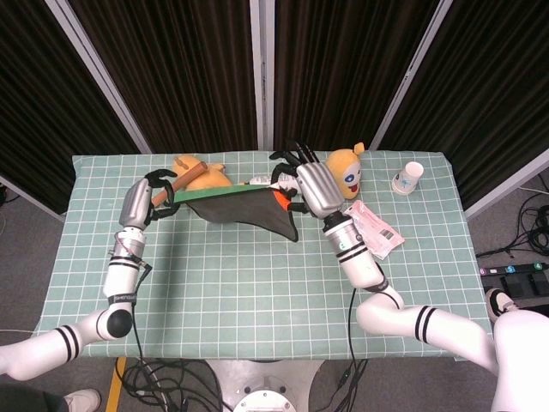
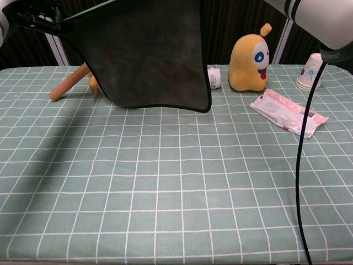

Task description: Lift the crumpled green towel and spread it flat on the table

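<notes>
Left hand [image 1: 146, 194] and right hand [image 1: 314, 187] are each gripping a corner of the green towel [image 2: 146, 55], hanging it stretched above the table [image 2: 176, 182]; uneven lowering is risking folds.

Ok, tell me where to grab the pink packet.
Pinch the packet across its narrow width near one end, coming from above. It lies flat on the table with its long sides free, so a top-down pinch looks like the likeliest hold.
</notes>
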Controlling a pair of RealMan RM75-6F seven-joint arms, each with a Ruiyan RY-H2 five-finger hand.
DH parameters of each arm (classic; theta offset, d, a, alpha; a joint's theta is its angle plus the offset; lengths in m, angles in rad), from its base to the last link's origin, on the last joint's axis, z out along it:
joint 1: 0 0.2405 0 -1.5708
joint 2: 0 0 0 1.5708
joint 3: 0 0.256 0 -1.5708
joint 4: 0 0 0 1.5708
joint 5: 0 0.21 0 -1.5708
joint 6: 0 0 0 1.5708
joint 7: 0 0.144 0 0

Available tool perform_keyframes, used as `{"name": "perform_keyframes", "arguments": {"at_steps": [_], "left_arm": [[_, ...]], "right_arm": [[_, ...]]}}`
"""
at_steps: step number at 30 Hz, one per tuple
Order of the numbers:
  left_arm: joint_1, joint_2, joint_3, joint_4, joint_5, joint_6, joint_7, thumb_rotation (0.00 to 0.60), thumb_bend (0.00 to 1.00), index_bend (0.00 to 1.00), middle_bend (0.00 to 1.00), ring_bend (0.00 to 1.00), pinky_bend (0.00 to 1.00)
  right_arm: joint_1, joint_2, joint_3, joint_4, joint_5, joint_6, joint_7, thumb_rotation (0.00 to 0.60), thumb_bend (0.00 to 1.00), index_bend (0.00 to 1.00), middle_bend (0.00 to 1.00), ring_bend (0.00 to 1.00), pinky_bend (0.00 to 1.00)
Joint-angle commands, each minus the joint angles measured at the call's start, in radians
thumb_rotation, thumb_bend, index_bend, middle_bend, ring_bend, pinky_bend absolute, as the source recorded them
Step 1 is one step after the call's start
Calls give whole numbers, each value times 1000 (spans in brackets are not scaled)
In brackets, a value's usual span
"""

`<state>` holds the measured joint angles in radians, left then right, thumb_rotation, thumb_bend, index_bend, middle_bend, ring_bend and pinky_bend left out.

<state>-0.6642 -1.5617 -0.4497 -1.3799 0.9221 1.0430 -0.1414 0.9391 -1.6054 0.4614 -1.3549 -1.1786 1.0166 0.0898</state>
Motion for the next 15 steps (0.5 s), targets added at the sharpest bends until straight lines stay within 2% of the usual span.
{"name": "perform_keyframes", "arguments": {"at_steps": [1, 4, 10, 15], "left_arm": [[6, 6, 3, -7, 14, 23, 10, 600, 477, 807, 408, 250, 250], [19, 18, 32, -26, 49, 38, 25, 600, 472, 807, 408, 250, 249], [65, 25, 122, -59, 131, 73, 42, 600, 464, 807, 408, 250, 249], [115, 43, 174, -103, 192, 117, 19, 600, 454, 807, 408, 250, 249]], "right_arm": [[0, 15, -11, 41, -36, -26, 68, 600, 381, 685, 245, 0, 0], [-2, 19, -37, 58, -61, -47, 115, 600, 380, 685, 245, 0, 0], [-14, 13, -109, 89, -136, -78, 244, 600, 378, 687, 252, 0, 0], [-35, 13, -159, 83, -201, -65, 365, 600, 380, 693, 256, 0, 0]]}}
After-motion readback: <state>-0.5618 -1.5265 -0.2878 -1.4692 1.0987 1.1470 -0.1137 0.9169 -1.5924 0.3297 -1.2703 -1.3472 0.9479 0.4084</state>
